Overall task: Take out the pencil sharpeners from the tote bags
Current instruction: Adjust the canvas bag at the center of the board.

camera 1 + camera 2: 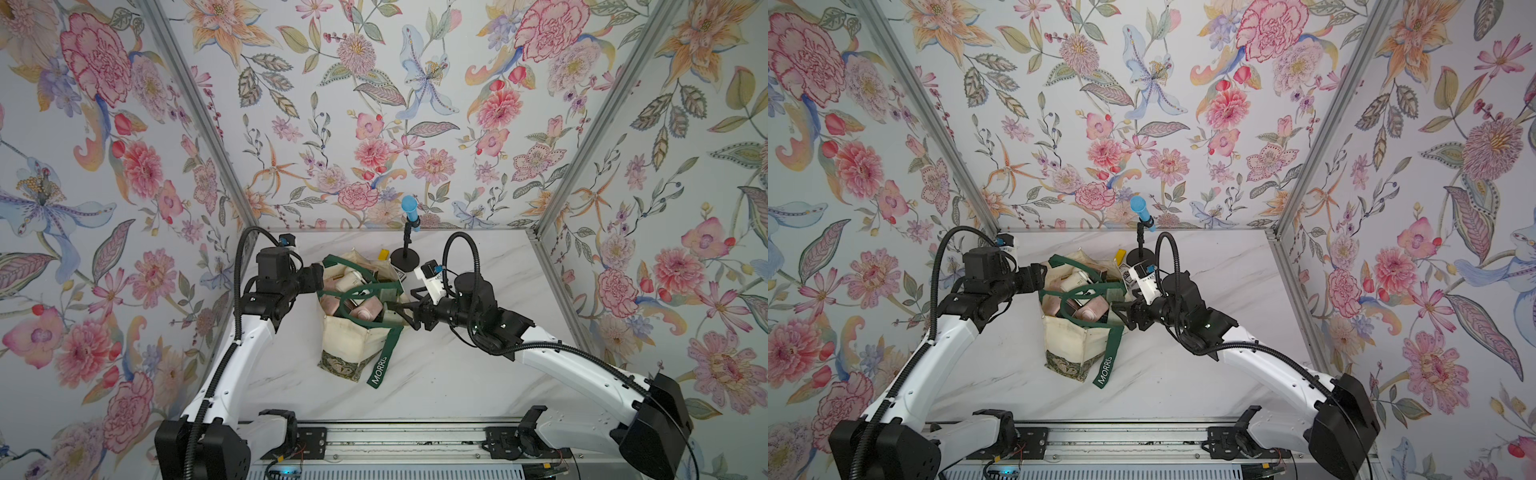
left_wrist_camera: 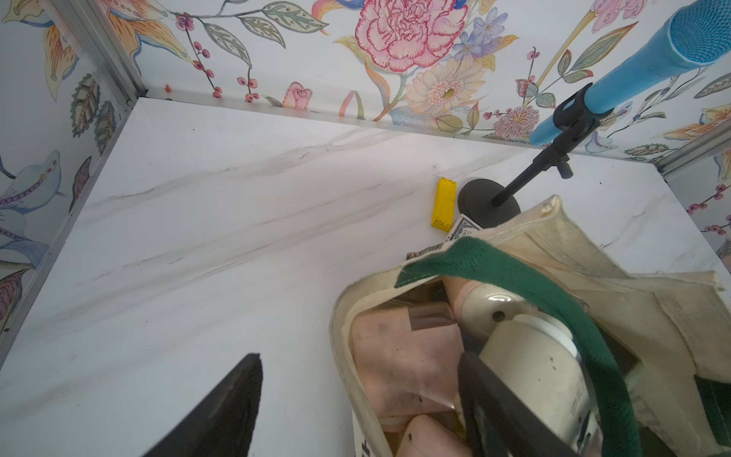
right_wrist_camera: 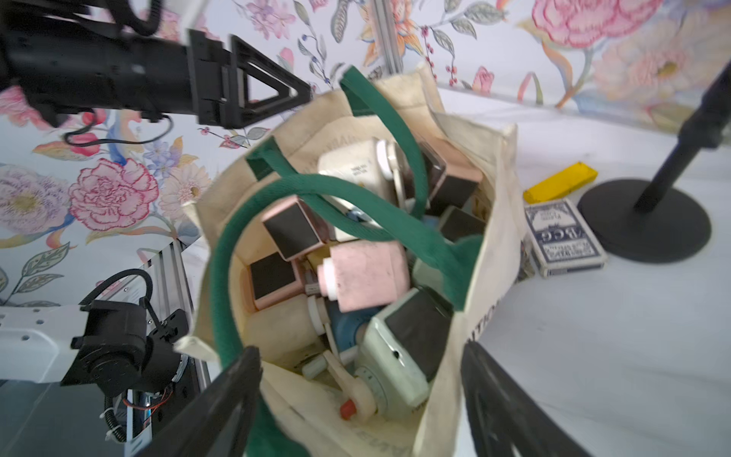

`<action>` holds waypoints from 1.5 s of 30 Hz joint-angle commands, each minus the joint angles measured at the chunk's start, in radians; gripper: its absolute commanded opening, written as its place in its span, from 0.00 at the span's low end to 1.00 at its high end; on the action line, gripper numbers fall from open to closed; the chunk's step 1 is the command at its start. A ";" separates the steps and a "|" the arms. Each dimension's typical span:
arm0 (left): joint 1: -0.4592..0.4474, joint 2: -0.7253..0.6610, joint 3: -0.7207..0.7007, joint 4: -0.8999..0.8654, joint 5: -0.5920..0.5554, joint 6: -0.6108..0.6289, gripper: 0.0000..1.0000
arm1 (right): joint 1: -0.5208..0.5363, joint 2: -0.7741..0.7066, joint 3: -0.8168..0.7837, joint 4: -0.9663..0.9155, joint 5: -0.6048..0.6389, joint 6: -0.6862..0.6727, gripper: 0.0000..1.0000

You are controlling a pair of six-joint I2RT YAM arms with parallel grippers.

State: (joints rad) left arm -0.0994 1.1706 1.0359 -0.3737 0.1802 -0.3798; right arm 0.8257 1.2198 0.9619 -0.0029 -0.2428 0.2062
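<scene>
Mid-table in both top views: tote (image 1: 353, 345) upright, mouth open, crammed with sharpeners (image 1: 368, 309). Shown only from above: leafy base strip (image 1: 343, 368) and a MORRIS strap (image 1: 381, 368) trailing off the front onto the table (image 1: 457, 382).

Deep into the bag from the right wrist alone: pink sharpener (image 3: 368, 273) and sage sharpener (image 3: 395, 368) jumbled under a green handle (image 3: 221, 277), dark drawers showing. Whole there, half hidden from the left wrist: card box (image 3: 565, 237) just beside the tote's wall, yellow bar (image 3: 561, 182) and stand base (image 3: 644, 221) close behind it.

Left gripper (image 2: 360, 356): jaws wide apart just outside the tote's left rim, neither finger (image 2: 233, 407) inside the bag; clamped on nothing. Right gripper (image 3: 358, 354): jaws spread across the opposite rim, gripping nothing.

Room: broad bare table beyond the left gripper out to the wall frame (image 2: 99, 51), more in front toward the rail (image 1: 395, 440) and off to the right. Tight only at the tote's back right, among card box, yellow bar and stand base.
</scene>
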 commanded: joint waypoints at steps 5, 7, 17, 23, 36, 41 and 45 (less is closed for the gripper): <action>-0.006 -0.014 0.018 -0.005 0.011 0.021 0.80 | 0.122 0.145 0.277 -0.187 0.246 -0.328 0.74; -0.007 -0.020 0.013 -0.005 -0.003 0.022 0.80 | 0.139 0.217 0.355 -0.242 0.308 -0.405 0.69; 0.001 -0.037 0.013 -0.011 -0.037 0.027 0.80 | 0.161 0.464 0.605 -0.424 0.377 -0.580 0.62; 0.003 -0.044 0.011 -0.011 -0.041 0.029 0.80 | 0.187 0.619 0.762 -0.526 0.422 -0.627 0.58; 0.001 -0.055 0.010 -0.008 -0.044 0.027 0.80 | 0.219 0.706 0.892 -0.569 0.472 -0.597 0.01; 0.003 -0.061 0.010 -0.006 -0.035 0.027 0.80 | 0.211 0.559 0.785 -0.529 0.437 -0.536 0.00; 0.002 -0.072 0.010 -0.001 -0.020 0.023 0.80 | 0.142 0.335 0.533 -0.371 0.354 -0.441 0.00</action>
State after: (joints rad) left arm -0.0986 1.1213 1.0359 -0.3737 0.1505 -0.3729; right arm 1.0176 1.6955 1.5948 -0.4732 0.1680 -0.3267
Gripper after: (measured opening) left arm 0.802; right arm 0.056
